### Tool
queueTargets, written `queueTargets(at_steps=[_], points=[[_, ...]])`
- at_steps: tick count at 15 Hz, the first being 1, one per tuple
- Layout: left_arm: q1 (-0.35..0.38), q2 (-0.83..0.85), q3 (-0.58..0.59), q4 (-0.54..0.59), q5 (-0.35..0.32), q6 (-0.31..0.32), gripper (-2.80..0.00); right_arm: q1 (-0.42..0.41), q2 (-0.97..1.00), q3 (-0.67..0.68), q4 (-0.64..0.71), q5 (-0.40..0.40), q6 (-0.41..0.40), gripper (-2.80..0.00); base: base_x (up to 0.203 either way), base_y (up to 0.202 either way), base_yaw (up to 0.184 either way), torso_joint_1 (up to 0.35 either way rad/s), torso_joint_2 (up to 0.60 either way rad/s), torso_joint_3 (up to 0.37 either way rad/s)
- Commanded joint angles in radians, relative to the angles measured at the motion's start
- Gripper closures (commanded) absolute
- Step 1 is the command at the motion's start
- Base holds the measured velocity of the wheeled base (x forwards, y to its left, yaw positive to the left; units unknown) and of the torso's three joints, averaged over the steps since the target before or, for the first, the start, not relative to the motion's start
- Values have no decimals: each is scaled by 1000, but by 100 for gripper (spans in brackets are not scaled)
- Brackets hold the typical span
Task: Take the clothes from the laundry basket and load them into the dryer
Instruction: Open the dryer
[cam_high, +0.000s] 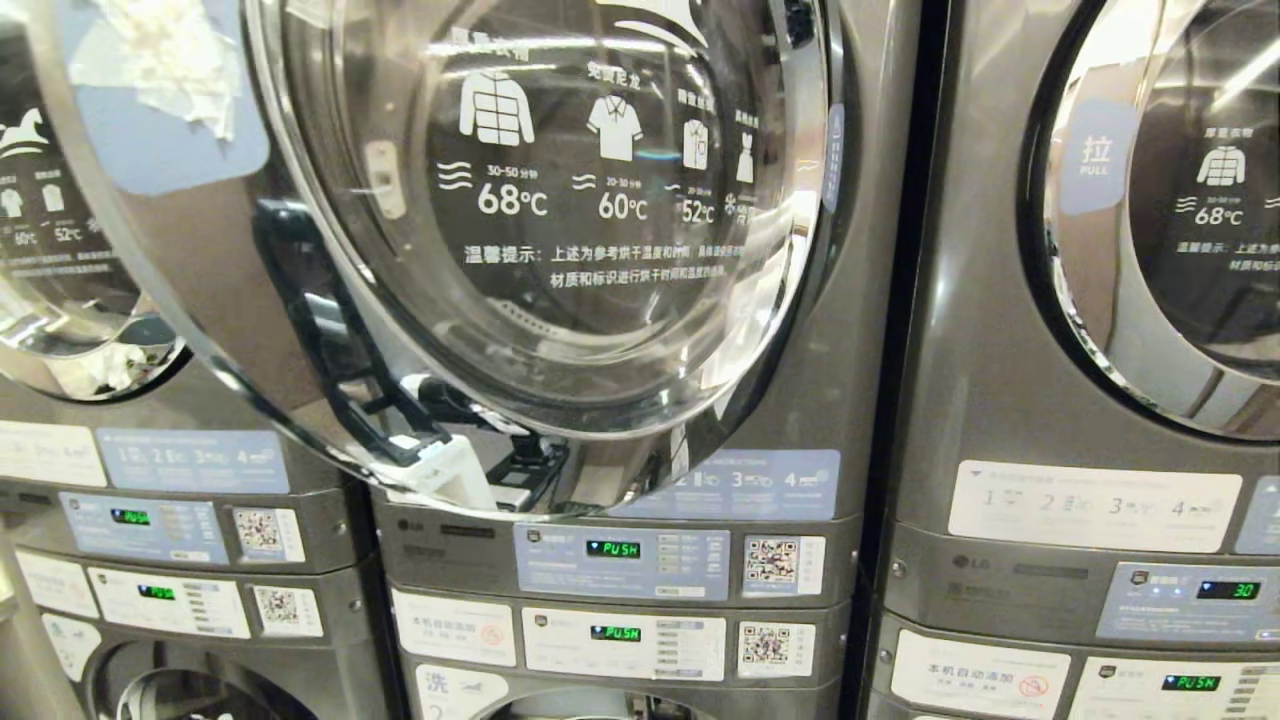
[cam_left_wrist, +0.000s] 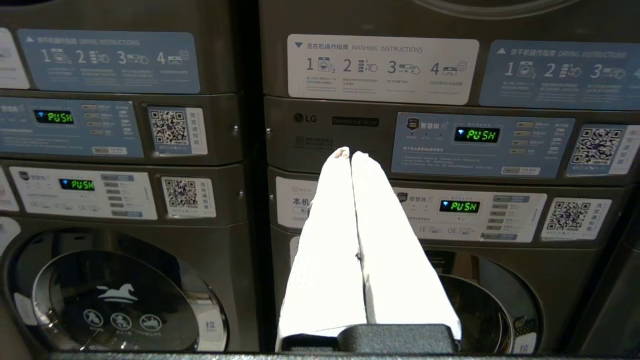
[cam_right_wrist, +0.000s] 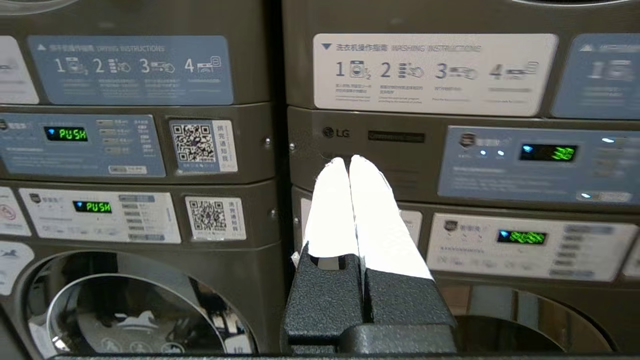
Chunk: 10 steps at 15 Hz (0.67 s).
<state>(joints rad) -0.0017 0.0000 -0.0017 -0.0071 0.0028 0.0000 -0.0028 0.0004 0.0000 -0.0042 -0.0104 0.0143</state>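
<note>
The dryer (cam_high: 600, 200) fills the head view: dark grey, with a chrome-rimmed round glass door printed with white text and temperatures. The door's left edge stands out over the neighbouring stack, so it looks swung ajar toward me. Its control panel (cam_left_wrist: 480, 145) reads PUSH. My left gripper (cam_left_wrist: 350, 152) hangs in front of that panel, white fingers (cam_left_wrist: 330, 240) pressed together on nothing. My right gripper (cam_right_wrist: 348, 159) is shut and empty too, level with the panel of the stack to the right (cam_right_wrist: 525, 160). The clothes and the laundry basket are out of view. Neither arm shows in the head view.
Like grey stacks stand close on both sides (cam_high: 150, 500) (cam_high: 1100, 400). Below the panels sit washers with smaller round doors bearing a white horse logo (cam_left_wrist: 117, 295) (cam_right_wrist: 130, 320). Instruction stickers and QR labels (cam_high: 770, 565) cover the fronts.
</note>
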Motion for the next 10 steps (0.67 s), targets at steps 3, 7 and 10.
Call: queueTargets(at_steps=[3,7,10], points=[[0,0,0,-1,1,0,0,0,-2,0,0,0,0,0,-193,0,1,2,1,2],[0,0,0,-1,0,2,0,1,0,0,0,0,-2,0,-181,0,1,0,3,4],[-1,0,0,-1,-8,15,0,0,-2,0,0,0,3,0,-21,0,0,5,-1,3]])
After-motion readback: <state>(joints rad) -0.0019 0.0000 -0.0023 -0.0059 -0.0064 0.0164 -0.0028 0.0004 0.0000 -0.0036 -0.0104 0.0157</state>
